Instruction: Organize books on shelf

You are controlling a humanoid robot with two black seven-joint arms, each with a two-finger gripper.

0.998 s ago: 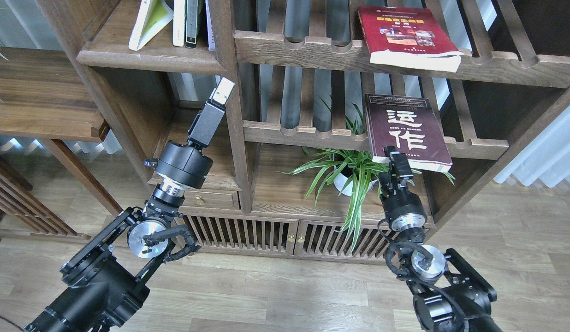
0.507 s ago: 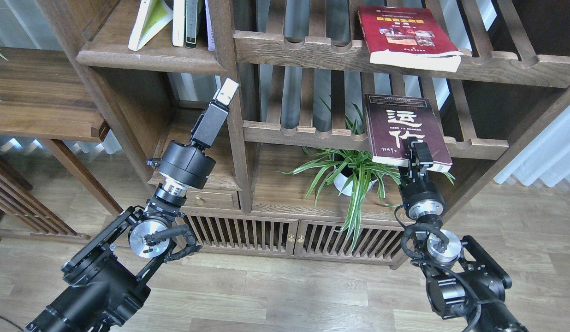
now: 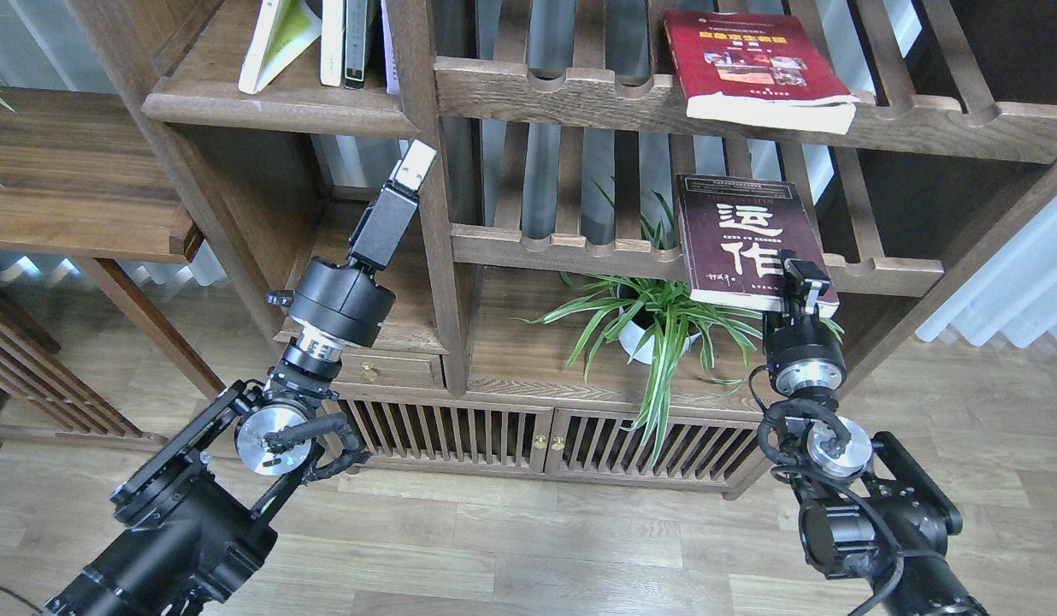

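Note:
The dark maroon book (image 3: 745, 231) with big white characters lies flat on the lower slatted rack, its front edge overhanging. My right gripper (image 3: 803, 279) is at that front edge near the right corner, overlapping it; its fingers are too small and dark to tell apart. The red book (image 3: 751, 60) lies flat on the upper slatted rack. A pale yellow-green book (image 3: 276, 38) leans on the solid dark-brown shelf (image 3: 272, 104) at the upper left. My left gripper (image 3: 413, 168) is raised in front of the bookcase post below that shelf, holding nothing that I can see.
Thin white and dark-spined books (image 3: 345, 38) stand beside the leaning book. A potted spider plant (image 3: 657, 321) sits under the lower rack, left of my right arm. A lighter wooden table (image 3: 75, 180) is at the left. Slatted cabinet doors (image 3: 537, 441) run along the bottom.
My right gripper has moved to the right along the maroon book's front edge, from left of its middle to near its right corner. The left arm has barely shifted.

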